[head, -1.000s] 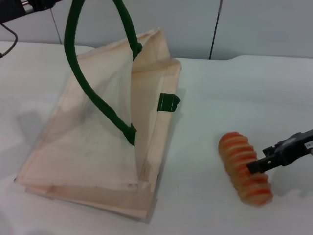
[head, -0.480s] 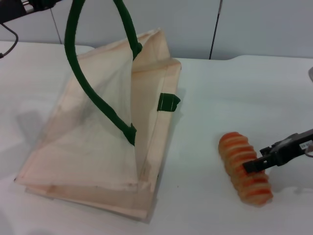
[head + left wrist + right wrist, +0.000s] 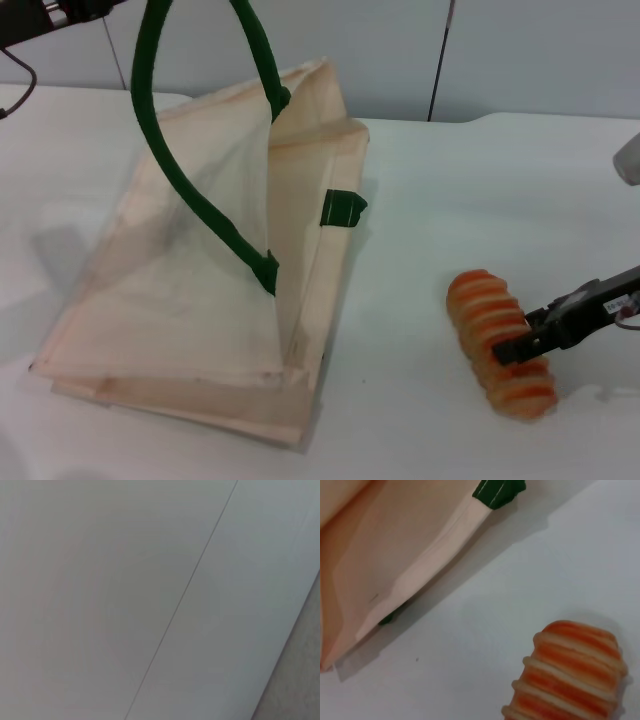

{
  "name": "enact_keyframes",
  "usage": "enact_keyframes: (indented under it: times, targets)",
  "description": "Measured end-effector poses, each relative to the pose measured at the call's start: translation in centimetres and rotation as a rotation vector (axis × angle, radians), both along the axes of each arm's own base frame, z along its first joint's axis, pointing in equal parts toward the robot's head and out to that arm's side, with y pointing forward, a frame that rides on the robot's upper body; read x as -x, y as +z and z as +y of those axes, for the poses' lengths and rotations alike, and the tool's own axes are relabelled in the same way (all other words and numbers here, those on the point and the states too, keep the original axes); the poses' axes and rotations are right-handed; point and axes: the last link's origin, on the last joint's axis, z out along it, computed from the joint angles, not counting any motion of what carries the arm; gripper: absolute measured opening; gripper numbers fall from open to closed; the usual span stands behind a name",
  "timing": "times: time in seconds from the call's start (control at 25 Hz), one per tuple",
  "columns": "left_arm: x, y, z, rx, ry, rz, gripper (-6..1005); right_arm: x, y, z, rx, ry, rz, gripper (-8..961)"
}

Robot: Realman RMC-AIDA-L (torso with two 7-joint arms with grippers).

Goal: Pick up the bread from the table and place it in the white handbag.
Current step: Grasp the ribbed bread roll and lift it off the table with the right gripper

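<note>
Reaching for the bread [image 3: 500,343], which lies on the table [image 3: 480,190] well right of the bag [image 3: 200,290], the right gripper [image 3: 508,352] touches its side, finger state unclear; next move needs a firm grasp, then lift toward the bag's held-open mouth.

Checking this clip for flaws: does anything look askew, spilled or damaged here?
Nothing stands out. The bread lies whole on the table, the right tool at it; the white handbag is held up by its handle.
</note>
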Motion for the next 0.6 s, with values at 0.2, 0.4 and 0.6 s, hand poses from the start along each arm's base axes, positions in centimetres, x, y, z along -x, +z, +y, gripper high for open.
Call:
enact_keyframes:
  times: [0.2,0.4,0.6]
  targets:
    - [0.03,0.0,0.01,-0.001,0.001,0.001,76,0.05,-0.18,-0.02,0.008,0.015,-0.009,882]
    - [-0.02,-0.09,0.01,0.0,0.0,0.0,76,0.14,-0.47,-0.15,0.027,0.031,-0.018,881]
    - [-0.15,-0.13,0.07,0.0,-0.003,0.0,76,0.11,-0.76,-0.23,0.039,0.039,-0.021,845]
